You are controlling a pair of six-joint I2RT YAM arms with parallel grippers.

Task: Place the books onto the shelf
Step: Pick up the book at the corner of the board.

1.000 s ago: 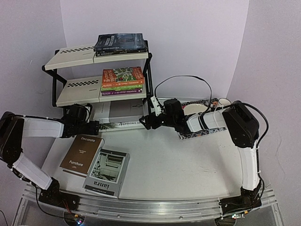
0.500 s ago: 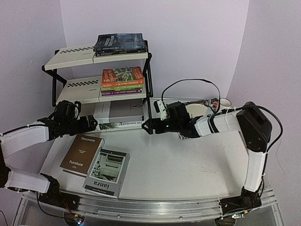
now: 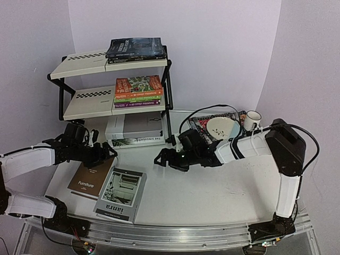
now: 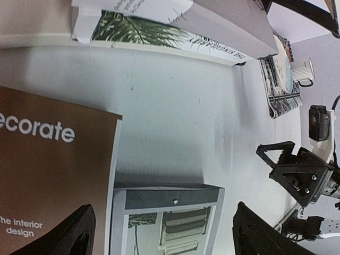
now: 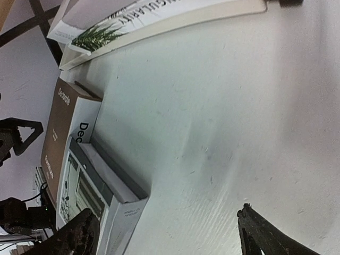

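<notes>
The shelf (image 3: 85, 62) holds dark books (image 3: 135, 49) on its top tier and an orange, green and purple stack (image 3: 138, 90) on the middle tier. A large white palm-leaf book (image 3: 135, 132) (image 4: 159, 26) (image 5: 149, 16) lies on the bottom tier of the shelf. A brown book (image 3: 87, 180) (image 4: 53, 175) (image 5: 56, 133) and a grey book (image 3: 121, 194) (image 4: 170, 218) (image 5: 95, 196) lie side by side nearer the front. My left gripper (image 3: 105, 154) (image 4: 159, 239) is open over the far ends of these two. My right gripper (image 3: 162, 158) (image 5: 170, 234) is open over bare table, right of the grey book.
A patterned placemat (image 3: 201, 121) at the right back carries a white plate (image 3: 222, 127), with a mug (image 3: 254, 119) (image 4: 304, 69) beside it. The shelf's black leg (image 3: 169, 125) stands next to the white book's right end.
Both grippers have drawn back from the two ends of the white palm-leaf book toward the front. The left now hangs over the brown book's far end, the right over the mid-table.
</notes>
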